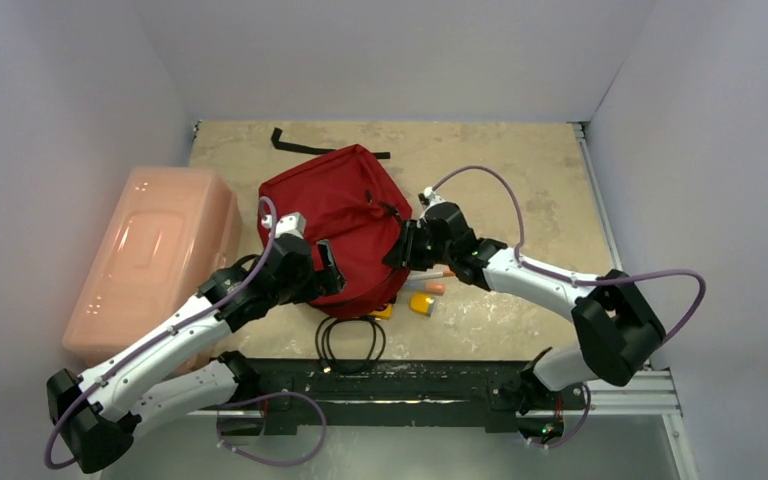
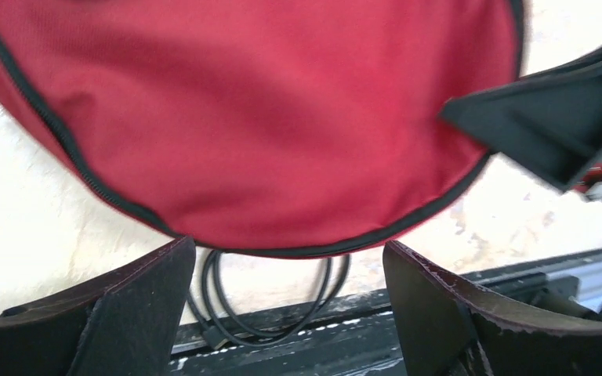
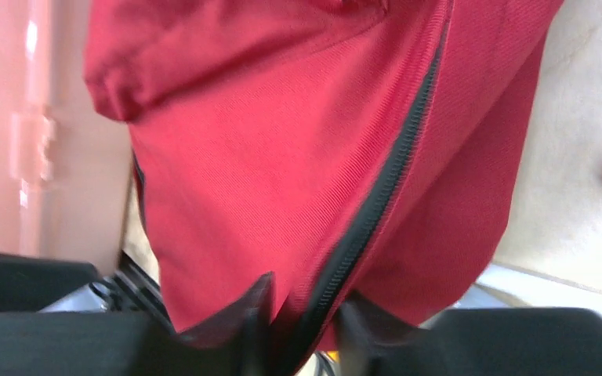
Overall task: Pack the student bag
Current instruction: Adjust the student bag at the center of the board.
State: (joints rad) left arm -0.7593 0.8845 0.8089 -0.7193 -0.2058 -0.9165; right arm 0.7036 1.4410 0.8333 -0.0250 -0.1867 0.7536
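Red fabric marks the bag (image 1: 335, 215), which sits mid-worktop (image 1: 520, 160) beside a pink box (image 1: 155, 260) on its left. We see our left end effector (image 1: 328, 268) spread wide at the bag's near side, gripping nothing. Our right end effector (image 1: 400, 245) is pinched narrow on the bag, along its black zipper (image 3: 376, 204). A black cable (image 1: 350, 340) lies coiled at the bag's near edge.

— What sort of place is this?
— A robotics lab cell. Plain white panels (image 1: 380, 50) wall the beige tabletop (image 1: 520, 160) on three sides; at the bottom of the frame the left arm (image 1: 160, 340) and right arm (image 1: 550, 280), trailing purple cables (image 1: 480, 172), are bolted to a black rail (image 1: 410, 385).
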